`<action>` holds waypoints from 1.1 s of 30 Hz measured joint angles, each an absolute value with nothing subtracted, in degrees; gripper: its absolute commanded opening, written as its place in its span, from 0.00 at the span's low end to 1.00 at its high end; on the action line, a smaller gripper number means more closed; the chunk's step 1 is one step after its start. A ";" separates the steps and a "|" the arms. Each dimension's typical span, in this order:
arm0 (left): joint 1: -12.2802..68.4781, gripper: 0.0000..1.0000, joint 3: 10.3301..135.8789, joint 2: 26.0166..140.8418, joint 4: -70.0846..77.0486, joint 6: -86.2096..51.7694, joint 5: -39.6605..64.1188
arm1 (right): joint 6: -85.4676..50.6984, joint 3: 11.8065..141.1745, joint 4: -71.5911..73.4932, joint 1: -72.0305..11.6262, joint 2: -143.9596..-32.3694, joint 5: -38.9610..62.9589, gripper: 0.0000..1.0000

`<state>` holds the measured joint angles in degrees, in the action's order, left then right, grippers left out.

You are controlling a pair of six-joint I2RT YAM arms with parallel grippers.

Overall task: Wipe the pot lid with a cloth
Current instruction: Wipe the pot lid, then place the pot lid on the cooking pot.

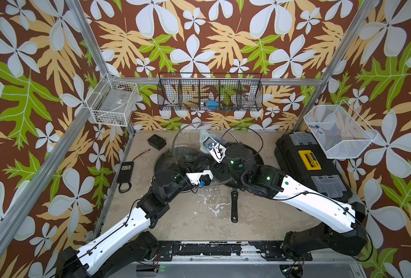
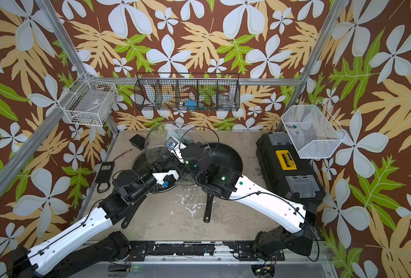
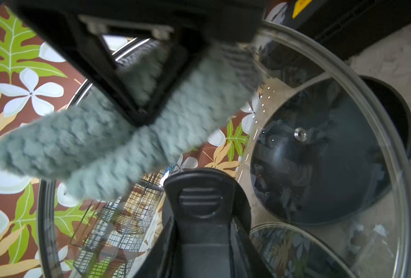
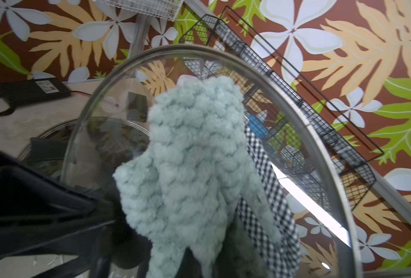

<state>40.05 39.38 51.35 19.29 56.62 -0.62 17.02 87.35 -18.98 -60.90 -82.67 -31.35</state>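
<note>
The pot lid (image 1: 187, 139) (image 2: 157, 142) is a clear glass disc with a metal rim, held tilted up above the table. My left gripper (image 1: 203, 166) (image 3: 201, 250) is shut on its black handle (image 3: 199, 199). The cloth (image 1: 203, 137) (image 2: 171, 133) (image 4: 195, 168) is pale teal and nubby, with a black-and-white checked edge (image 4: 267, 192). It lies against the glass (image 4: 103, 115), bunched in my shut right gripper (image 1: 208, 142) (image 4: 199, 255). The cloth hides that gripper's fingertips. In the left wrist view the cloth (image 3: 98, 144) shows through the glass with the right gripper's black frame in front of it.
A black frying pan (image 2: 223, 154) sits behind the arms, its handle (image 1: 234, 207) pointing to the front. Another glass lid (image 1: 166, 156) lies flat at the left. A black toolbox (image 1: 308, 168) stands at the right; a power adapter (image 1: 125, 171) and a small black box (image 1: 156, 141) lie at the left.
</note>
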 measured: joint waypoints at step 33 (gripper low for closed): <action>40.42 0.00 65.87 72.51 4.69 8.93 -4.93 | -2.57 55.24 -15.03 -55.22 -42.92 -36.12 0.00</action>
